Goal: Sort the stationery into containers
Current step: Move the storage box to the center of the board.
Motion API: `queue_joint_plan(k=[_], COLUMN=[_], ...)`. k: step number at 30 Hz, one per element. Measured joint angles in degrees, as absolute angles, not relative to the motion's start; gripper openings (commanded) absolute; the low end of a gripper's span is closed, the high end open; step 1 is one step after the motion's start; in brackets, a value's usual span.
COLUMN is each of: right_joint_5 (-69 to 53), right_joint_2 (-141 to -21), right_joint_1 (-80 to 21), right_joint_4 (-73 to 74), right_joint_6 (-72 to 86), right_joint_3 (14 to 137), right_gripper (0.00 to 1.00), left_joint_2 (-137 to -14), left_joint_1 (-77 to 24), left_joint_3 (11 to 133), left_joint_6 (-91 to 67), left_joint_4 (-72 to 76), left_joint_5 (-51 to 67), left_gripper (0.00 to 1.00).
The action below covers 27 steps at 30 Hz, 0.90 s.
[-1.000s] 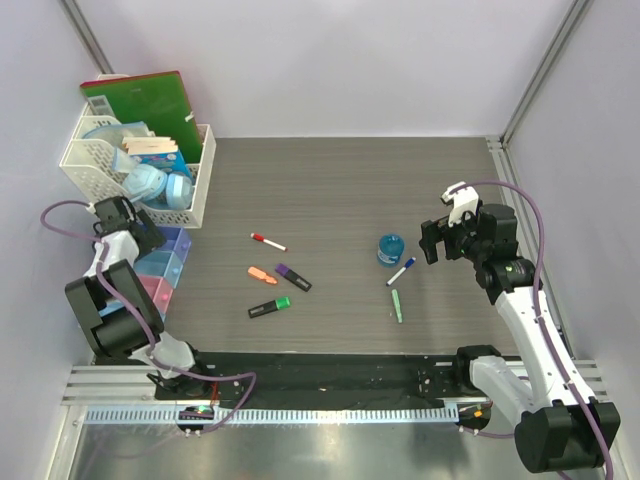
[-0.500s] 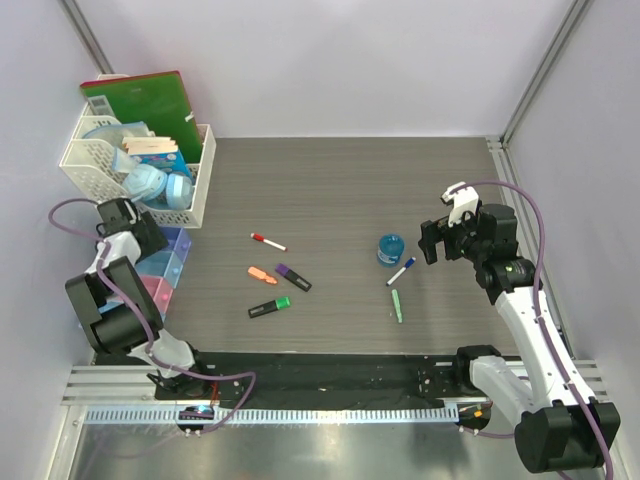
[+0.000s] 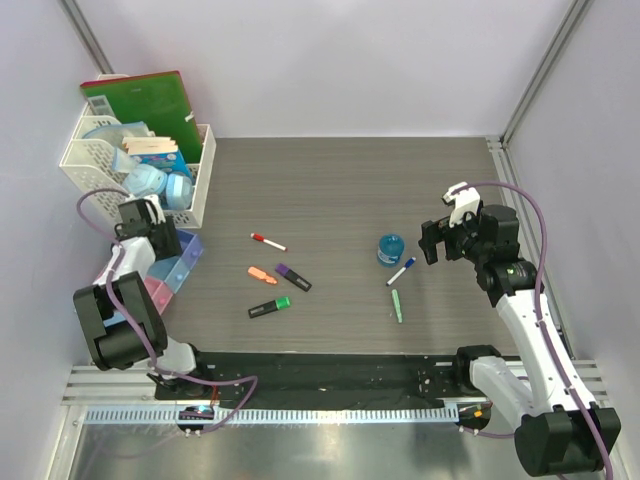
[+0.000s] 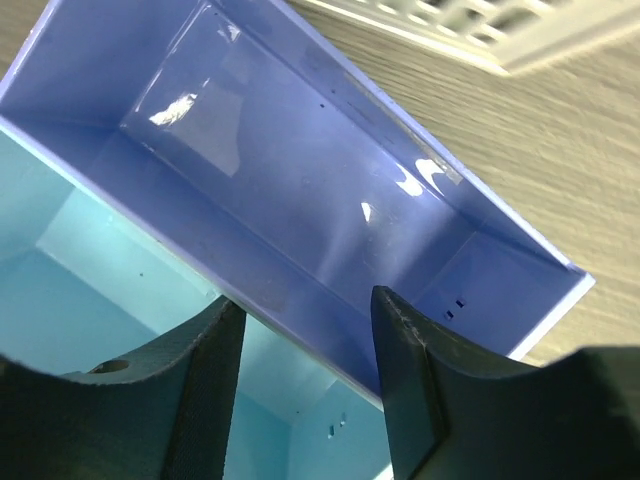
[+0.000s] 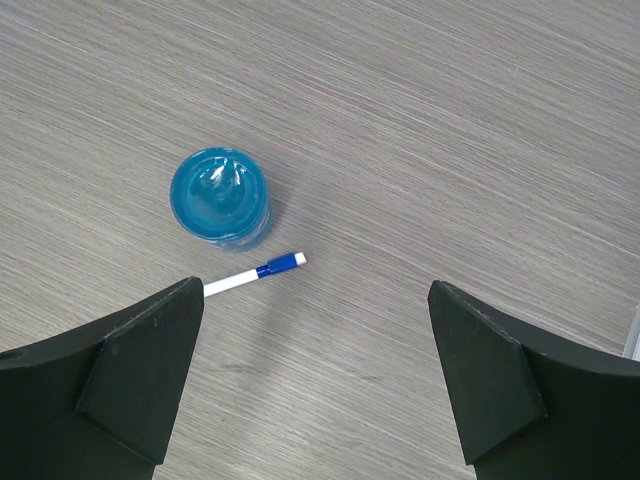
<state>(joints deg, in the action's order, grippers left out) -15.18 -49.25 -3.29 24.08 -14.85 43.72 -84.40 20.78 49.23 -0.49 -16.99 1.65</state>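
Observation:
The containers are a joined row of translucent bins at the left; the purple bin [image 3: 187, 252] [image 4: 300, 180] is at the far end, then the light blue bin [image 4: 90, 290] and a pink bin [image 3: 155, 290]. My left gripper [image 3: 160, 245] [image 4: 307, 300] is partly open, its fingers astride the wall between purple and light blue. Both bins look empty. On the table lie a red-capped marker [image 3: 268, 241], orange [image 3: 262, 275], purple-black [image 3: 293, 277] and green-black [image 3: 269, 308] highlighters, a blue jar [image 3: 390, 249] [image 5: 219, 197], a blue-capped marker [image 3: 401, 271] [image 5: 255, 273] and a green pen [image 3: 396, 304]. My right gripper [image 3: 432, 243] [image 5: 315, 288] hovers wide open just right of the jar.
A white lattice basket [image 3: 140, 170] [image 4: 480, 30] with masks and papers stands right behind the bins, with a green folder [image 3: 140, 100] at its back. Frame posts and walls close in the table on both sides.
My left gripper's fingers have narrowed and it has shifted right. The far end of the bin row has swung rightward with it. The right arm has not moved.

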Motion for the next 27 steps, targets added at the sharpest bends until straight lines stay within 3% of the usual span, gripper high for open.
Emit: queue_joint_plan(k=[27], right_joint_5=[-15.14], right_joint_2=[-48.34], right_joint_1=[-3.29], right_joint_4=[24.16], right_joint_6=[-14.85], right_joint_3=[43.72], right_gripper=[1.0], left_joint_2=[-81.58], left_joint_1=[7.18], left_joint_3=[52.36], left_joint_6=[4.97], left_joint_4=[-31.51], left_joint_5=[6.66], left_gripper=[0.47])
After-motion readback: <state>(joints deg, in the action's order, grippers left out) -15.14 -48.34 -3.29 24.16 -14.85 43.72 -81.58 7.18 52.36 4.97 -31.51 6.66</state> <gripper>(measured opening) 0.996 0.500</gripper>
